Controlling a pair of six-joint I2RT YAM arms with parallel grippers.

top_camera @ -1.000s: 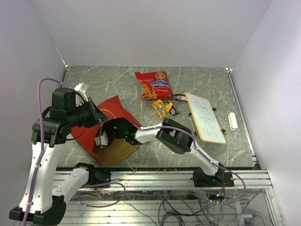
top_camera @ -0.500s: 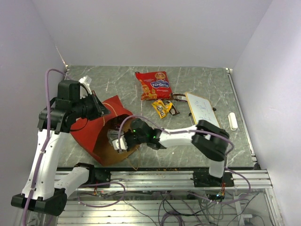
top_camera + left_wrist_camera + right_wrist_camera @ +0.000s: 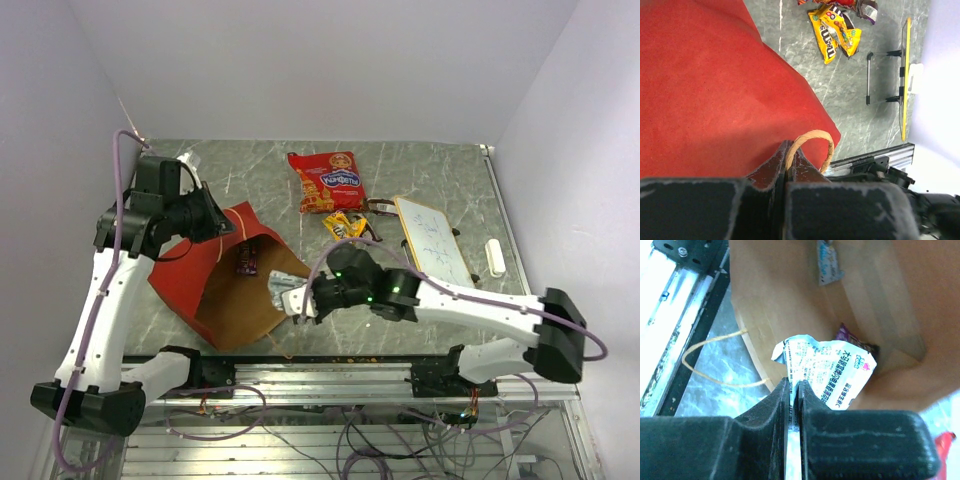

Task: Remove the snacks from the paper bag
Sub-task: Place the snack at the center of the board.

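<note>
Snack wrapper (image 3: 825,372) print legible in both wrist views.

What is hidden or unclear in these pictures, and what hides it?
- Right wrist view: purple wrapper is mostly hidden behind the silver wrapper.
- Top view: paper bag has its inside partly covered by its own red wall; whether more lies there cannot be told.
- Left wrist view: board is seen edge-on; its face is hidden.
</note>
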